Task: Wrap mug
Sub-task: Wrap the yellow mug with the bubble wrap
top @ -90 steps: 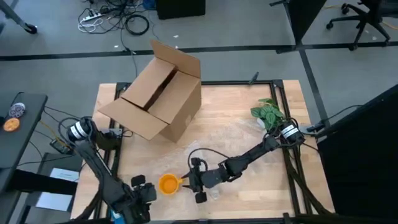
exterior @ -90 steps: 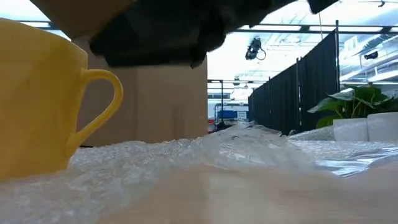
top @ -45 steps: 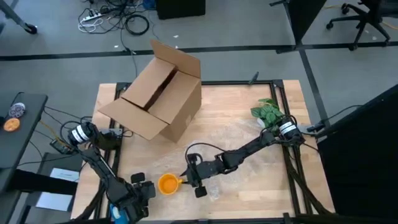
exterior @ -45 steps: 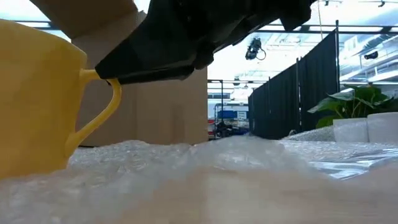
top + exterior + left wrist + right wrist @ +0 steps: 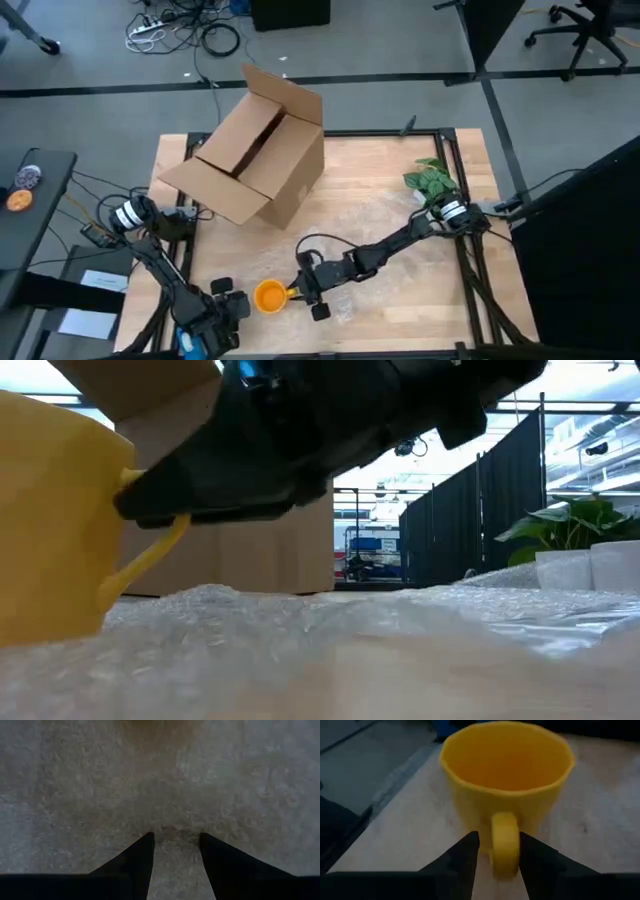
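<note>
The yellow-orange mug (image 5: 270,296) stands upright on its base near the table's front edge, its loop handle (image 5: 505,845) pointing toward the table's right. My right gripper (image 5: 300,288) lies low and level beside it, open, with one finger on each side of the handle (image 5: 160,530). A crinkly clear plastic sheet (image 5: 350,625) lies on the wood to the right of the mug. My left gripper (image 5: 228,305) hangs open just left of the mug at the table's front edge, and its wrist view shows the crinkly clear plastic over the wood. My right gripper comes level from the table's right, its two fingers (image 5: 470,850) straddling the handle's outer bend (image 5: 505,855). I cannot tell whether either finger touches the handle. The mug stands on the table.
A large open cardboard box (image 5: 255,160) lies tilted at the back left of the table. A small green plant (image 5: 432,182) stands at the right edge, next to the right arm's base. Bare wood shows between the box and the mug.
My right gripper has gone toward the table's left, low over the plastic sheet, until its fingers reached either side of the mug's handle. The mug has stayed upright in the same place.
</note>
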You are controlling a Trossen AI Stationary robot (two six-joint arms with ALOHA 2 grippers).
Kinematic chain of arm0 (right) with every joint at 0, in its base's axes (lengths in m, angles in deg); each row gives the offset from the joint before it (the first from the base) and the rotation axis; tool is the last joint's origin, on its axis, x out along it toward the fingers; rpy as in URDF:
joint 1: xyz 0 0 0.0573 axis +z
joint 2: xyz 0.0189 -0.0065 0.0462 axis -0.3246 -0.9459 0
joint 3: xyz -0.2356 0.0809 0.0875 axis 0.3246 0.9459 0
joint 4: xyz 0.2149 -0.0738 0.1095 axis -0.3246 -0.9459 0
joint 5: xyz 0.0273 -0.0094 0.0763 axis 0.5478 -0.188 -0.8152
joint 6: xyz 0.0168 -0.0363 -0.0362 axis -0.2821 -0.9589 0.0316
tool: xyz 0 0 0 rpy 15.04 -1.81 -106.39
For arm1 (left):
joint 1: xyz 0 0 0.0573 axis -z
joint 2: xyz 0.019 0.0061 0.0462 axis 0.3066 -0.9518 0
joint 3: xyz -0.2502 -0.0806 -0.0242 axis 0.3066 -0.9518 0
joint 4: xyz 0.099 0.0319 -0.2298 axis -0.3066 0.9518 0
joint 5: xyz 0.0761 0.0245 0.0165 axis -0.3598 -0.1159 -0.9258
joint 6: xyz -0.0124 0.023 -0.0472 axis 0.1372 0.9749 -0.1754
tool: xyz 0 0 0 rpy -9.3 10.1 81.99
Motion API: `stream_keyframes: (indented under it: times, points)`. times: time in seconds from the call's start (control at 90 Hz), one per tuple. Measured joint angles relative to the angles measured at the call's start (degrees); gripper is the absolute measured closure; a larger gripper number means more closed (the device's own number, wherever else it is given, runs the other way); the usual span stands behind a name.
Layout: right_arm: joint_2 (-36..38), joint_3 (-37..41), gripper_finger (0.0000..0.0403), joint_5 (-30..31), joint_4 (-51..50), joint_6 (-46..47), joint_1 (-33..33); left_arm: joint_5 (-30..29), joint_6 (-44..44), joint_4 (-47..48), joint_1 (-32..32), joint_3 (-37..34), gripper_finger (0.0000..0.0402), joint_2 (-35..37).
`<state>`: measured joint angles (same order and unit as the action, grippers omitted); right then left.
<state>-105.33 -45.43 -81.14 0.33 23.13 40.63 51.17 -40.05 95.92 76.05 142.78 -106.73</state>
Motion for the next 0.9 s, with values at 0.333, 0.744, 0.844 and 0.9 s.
stream_keyframes:
  times: [0.333,0.744,0.844,0.9]
  points:
    - [0.3,0.0,0.0383,2.0,-4.2,0.4,-0.1,-0.1,0.1,0.3,0.0,0.0,0.0254,0.0]
    - [8.8,0.1,0.0386,7.2,-21.3,-1.8,0.6,8.7,-3.9,4.2,1.1,1.7,0.0254,-0.1]
    - [8.7,0.2,0.0386,8.3,-21.9,-1.5,1.2,12.1,-5.0,7.0,1.1,3.5,0.0254,0.4]
    - [8.7,1.5,0.0386,9.0,-20.4,-1.1,1.5,11.9,-5.0,7.6,1.1,4.6,0.0254,1.4]
